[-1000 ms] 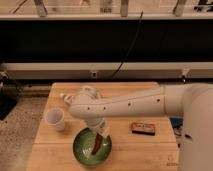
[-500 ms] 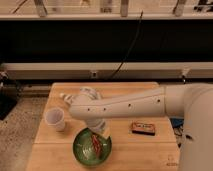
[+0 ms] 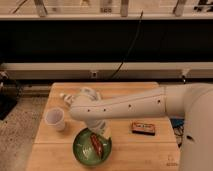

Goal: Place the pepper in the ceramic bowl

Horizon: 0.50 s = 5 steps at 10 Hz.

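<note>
Lying inside the bowl (image 3: 80, 149), the pepper (image 3: 96, 145) now rests on the green glaze, right of centre, its length running from upper left to lower right. A second ago it hung upright over the bowl under the arm; half a second ago it was already down among the pale marks, and it lies in about the same spot now. By that showing the drop has been made, and the task looks done or very nearly so.

Just above the bowl's far rim sits the gripper (image 3: 101, 129), tucked below the white arm (image 3: 120, 106). It appears to have stayed still since the previous picture, and no red shows between it and the pepper, so the two seem apart. Whether it stands apart or together I cannot tell; the wrist and arm hide that end of it.

Left of the bowl, near but not touching, stands the white cup (image 3: 55, 119), upright, where it stood a second ago. To the right, well apart from the bowl, the brown-orange packet (image 3: 144, 128) lies flat, also unmoved. All of these rest on the wooden worktop (image 3: 145, 150).

What is left, as I judge it, is only to draw the arm up and away without catching the bowl's rim. The cup is close enough to the arm's underside that a sideways sweep to the left could tip it; a straight lift looks safer.
</note>
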{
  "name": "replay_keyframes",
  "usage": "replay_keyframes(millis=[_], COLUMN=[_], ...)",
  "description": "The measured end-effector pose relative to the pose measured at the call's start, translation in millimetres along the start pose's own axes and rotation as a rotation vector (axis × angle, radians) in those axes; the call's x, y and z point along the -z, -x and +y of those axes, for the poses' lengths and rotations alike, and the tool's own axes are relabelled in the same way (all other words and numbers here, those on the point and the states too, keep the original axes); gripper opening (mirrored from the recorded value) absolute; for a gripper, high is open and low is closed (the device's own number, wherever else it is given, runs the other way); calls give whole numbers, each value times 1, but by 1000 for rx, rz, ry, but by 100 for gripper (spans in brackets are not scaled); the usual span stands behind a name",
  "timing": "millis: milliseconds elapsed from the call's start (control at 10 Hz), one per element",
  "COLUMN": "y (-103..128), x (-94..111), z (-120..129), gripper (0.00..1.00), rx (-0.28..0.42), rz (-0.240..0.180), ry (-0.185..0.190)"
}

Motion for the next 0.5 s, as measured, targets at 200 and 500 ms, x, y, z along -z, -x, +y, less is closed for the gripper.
replay_keyframes(millis=[200, 500], y=[1, 0], x=[0, 1], z=[0, 2], gripper=[33, 29], rx=[16, 34], rz=[5, 11], ry=[-2, -2])
